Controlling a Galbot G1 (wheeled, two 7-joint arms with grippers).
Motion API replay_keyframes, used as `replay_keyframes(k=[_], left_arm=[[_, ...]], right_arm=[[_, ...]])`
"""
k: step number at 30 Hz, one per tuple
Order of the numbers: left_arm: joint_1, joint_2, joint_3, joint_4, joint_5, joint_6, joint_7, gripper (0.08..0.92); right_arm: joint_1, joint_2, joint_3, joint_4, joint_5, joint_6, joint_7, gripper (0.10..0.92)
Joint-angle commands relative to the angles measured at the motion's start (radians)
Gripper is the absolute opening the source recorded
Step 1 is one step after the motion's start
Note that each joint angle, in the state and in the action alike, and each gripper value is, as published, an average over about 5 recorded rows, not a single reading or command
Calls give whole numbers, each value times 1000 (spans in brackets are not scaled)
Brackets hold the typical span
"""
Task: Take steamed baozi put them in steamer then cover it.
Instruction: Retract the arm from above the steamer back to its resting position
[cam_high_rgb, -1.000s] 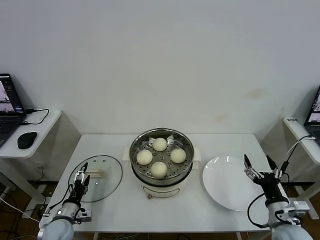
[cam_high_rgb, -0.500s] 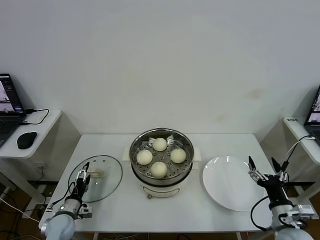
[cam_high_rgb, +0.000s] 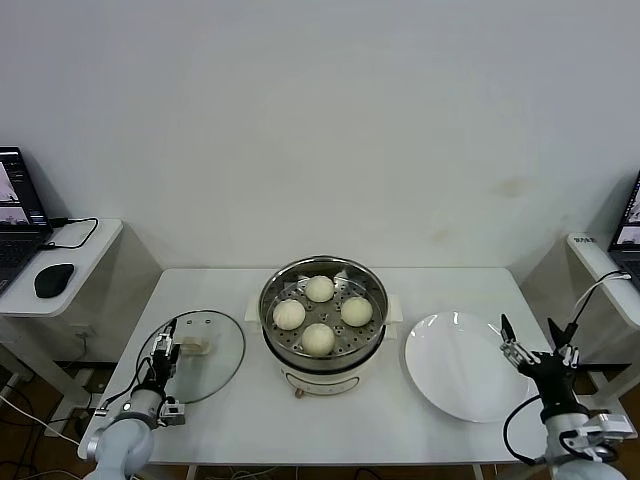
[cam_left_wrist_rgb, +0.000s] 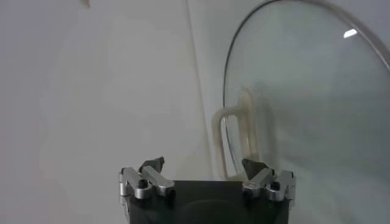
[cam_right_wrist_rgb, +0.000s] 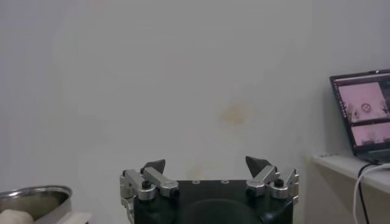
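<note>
Hovering with its fingers spread, your left gripper (cam_high_rgb: 167, 338) sits over the near edge of the glass cover (cam_high_rgb: 196, 355), close to its cream handle (cam_high_rgb: 195, 347), grasping nothing. Your right gripper (cam_high_rgb: 538, 336) hangs released and empty beside the white plate (cam_high_rgb: 455, 367). You have four steamed baozi (cam_high_rgb: 319, 339) resting inside the uncovered steamer (cam_high_rgb: 322, 322) at mid-table.

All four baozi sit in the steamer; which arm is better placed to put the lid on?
Left. The left gripper, open, is right at the cover; the right gripper is beside the plate.
</note>
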Motion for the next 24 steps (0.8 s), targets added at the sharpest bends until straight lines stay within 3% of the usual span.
replay_keyframes(k=[1, 24], left_arm=[[-51, -8, 8, 41, -4, 13, -1, 823], [-135, -49, 53, 167, -88, 72, -87, 822]], right_arm=[[-5, 6, 1, -5, -2, 3, -1, 823], [6, 0, 6, -36, -3, 5, -2, 823]])
